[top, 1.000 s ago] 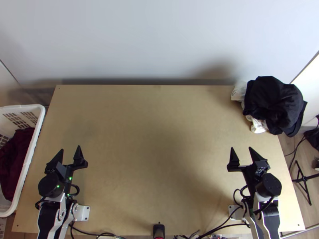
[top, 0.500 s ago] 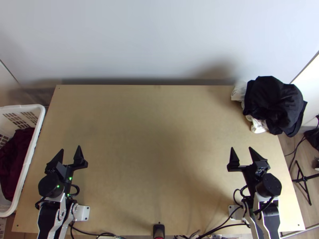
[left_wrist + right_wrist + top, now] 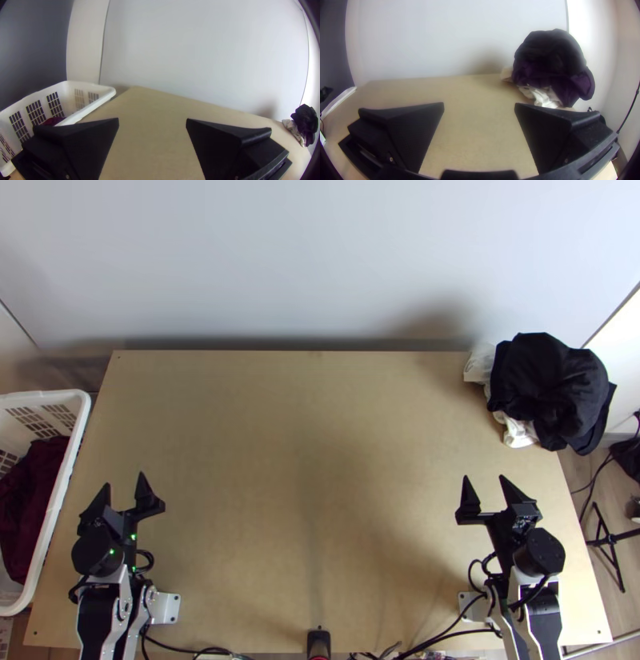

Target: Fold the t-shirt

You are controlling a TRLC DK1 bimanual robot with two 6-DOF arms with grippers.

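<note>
My left gripper (image 3: 124,481) stands open over the table's near left part, nothing between its fingers. In the left wrist view the left gripper (image 3: 152,120) has its two fingers wide apart. My right gripper (image 3: 483,479), also open and holding nothing, is at the near right; in the right wrist view, the right gripper (image 3: 479,104) shows the same wide gap. Dark cloth (image 3: 548,384) lies bunched at the table's far right corner, on top of white cloth (image 3: 520,433), beyond the right gripper. Whether a t-shirt is in that heap, I cannot tell.
A white basket (image 3: 60,500) with dark red cloth (image 3: 34,488) in it stands at the table's left edge, close beside the left gripper. Bare wooden table (image 3: 304,444) spreads between the arms. A wall rises behind it. Cables run along the near edge.
My left gripper has shifted slightly to the left, towards the basket. The right arm and the heap of cloth have kept still.
</note>
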